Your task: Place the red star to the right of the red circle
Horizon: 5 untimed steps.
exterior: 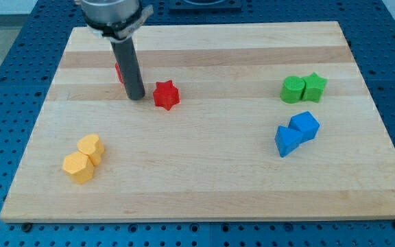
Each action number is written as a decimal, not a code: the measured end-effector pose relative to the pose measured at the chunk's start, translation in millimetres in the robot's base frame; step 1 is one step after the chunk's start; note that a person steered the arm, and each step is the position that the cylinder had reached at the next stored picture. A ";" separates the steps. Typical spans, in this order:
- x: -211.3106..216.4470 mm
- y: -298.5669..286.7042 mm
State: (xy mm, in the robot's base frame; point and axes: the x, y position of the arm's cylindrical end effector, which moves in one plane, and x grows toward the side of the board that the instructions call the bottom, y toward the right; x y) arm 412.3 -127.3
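The red star (166,95) lies on the wooden board (204,185), left of centre toward the view's top. My tip (136,97) rests on the board just to the left of the star, a small gap apart. The red circle (118,71) is mostly hidden behind the dark rod; only a sliver shows at the rod's left edge, up and left of the star.
Two yellow blocks (84,158) touch each other at the lower left. A green circle (293,90) and a green star (314,85) sit together at the upper right. Two blue blocks (297,132) touch below them. The board's edges border a blue perforated table.
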 end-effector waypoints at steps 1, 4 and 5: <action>31.3 8.1; 38.7 47.2; 5.8 58.1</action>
State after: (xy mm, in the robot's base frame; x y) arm 418.1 -69.2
